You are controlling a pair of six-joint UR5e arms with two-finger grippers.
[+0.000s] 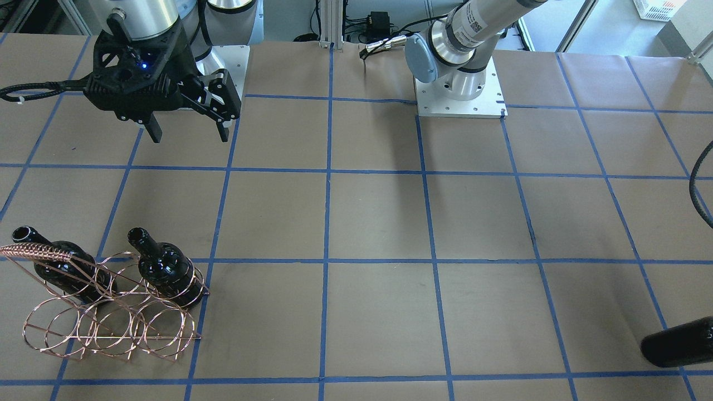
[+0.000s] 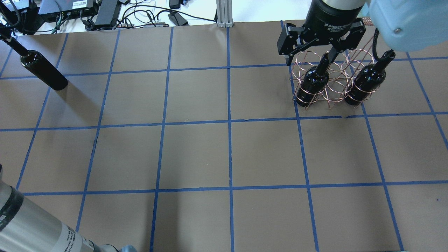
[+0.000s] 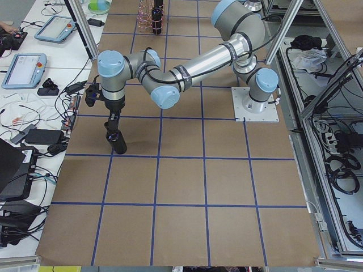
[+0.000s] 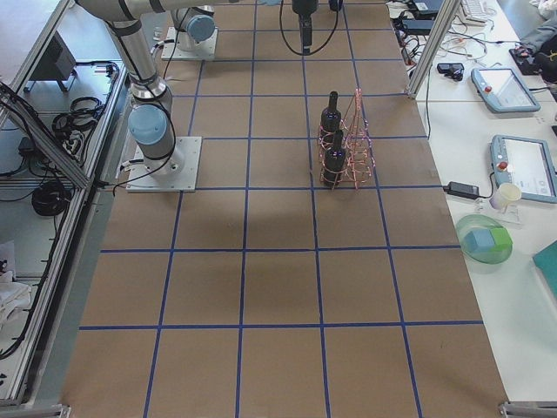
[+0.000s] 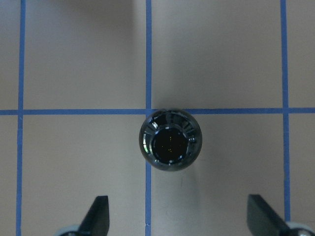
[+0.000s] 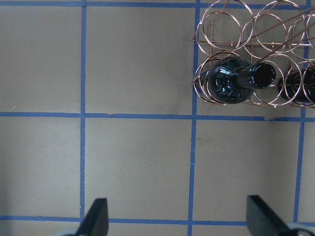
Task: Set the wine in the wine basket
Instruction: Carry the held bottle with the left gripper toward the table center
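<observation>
Tabletop (image 2: 196, 154) of brown paper, blue tape grid (image 2: 229, 121), benches (image 4: 487, 113) alongside; left pincer (image 5: 177, 197) and right pincer (image 1: 190, 135) agape

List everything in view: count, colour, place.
racked bottles: 2, black, upright in the end rings of the rack's row nearer the robot
loose bottle: 1, black, upright on the table's far left corner
rack: 1, copper wire, far right of the table
table: 1, brown with blue grid lines
tablets: 2, grey-blue, on the side bench across from the robot
left arm: 1, silver, reaching to the loose bottle
right arm: 1, silver, raised near the rack
left fingers: 2, black, spread apart above the loose bottle
right fingers: 2, black, spread apart, holding nothing
</observation>
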